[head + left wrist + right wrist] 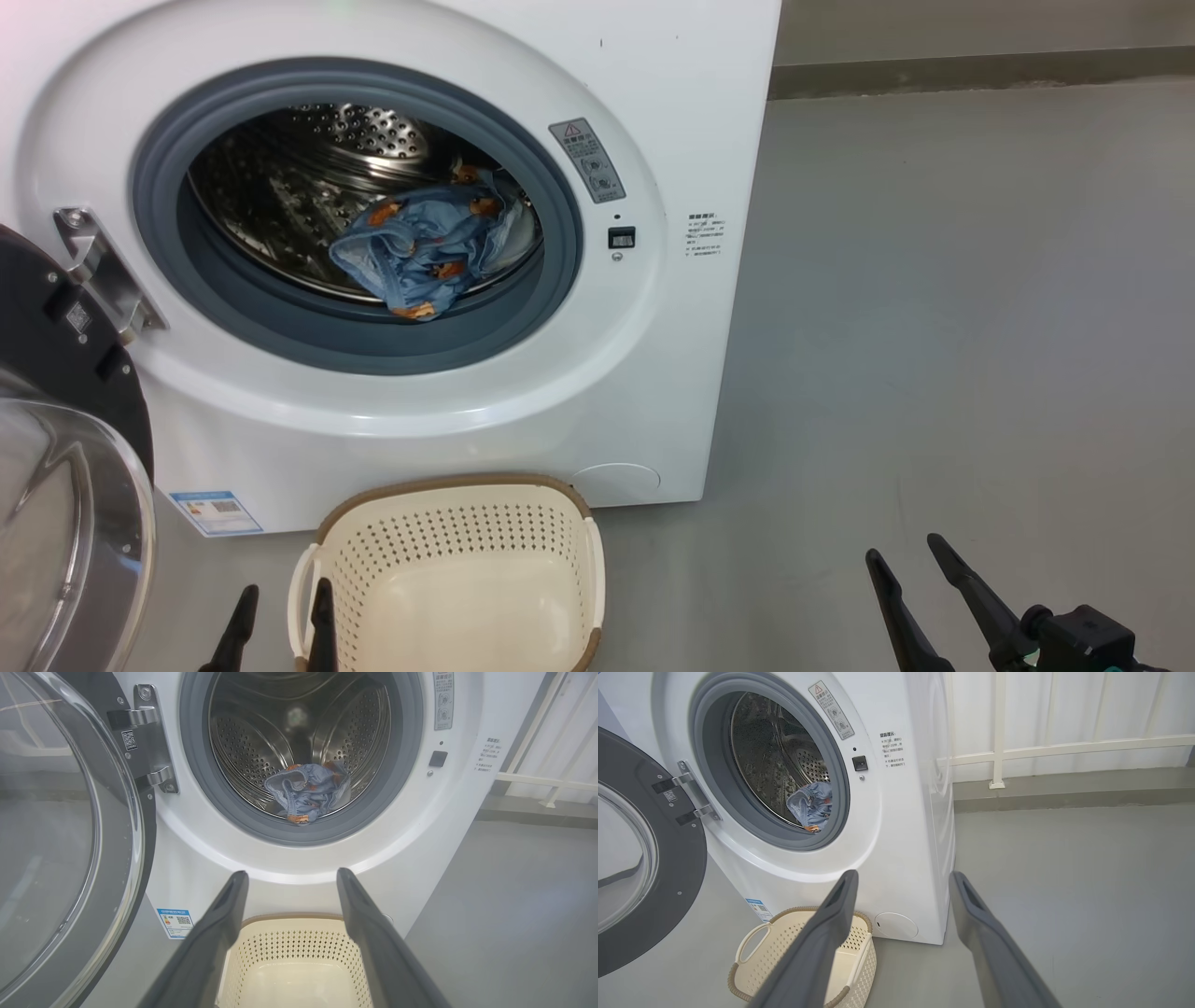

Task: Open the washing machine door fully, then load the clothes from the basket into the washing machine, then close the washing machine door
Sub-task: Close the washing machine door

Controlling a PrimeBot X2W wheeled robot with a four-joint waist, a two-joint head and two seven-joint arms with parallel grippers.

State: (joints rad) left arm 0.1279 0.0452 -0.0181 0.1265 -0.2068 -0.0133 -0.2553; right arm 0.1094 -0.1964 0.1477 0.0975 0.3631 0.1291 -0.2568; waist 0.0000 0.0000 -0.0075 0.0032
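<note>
The white washing machine (653,112) stands with its door (56,485) swung wide open to the left, glass bowl facing out. Light blue clothes (425,247) with orange patterns lie in the steel drum near the gasket, also seen as clothes (306,791) and clothes (812,805). The cream basket (457,523) sits on the floor before the machine, its inside bare. My left gripper (285,607) hangs open by the basket's left handle. My right gripper (906,555) is open over the floor at the right, holding nothing.
Grey floor (980,327) stretches to the right of the machine. A low step and a white railing (1064,749) run along the back wall. The open door (640,858) takes up the space left of the machine.
</note>
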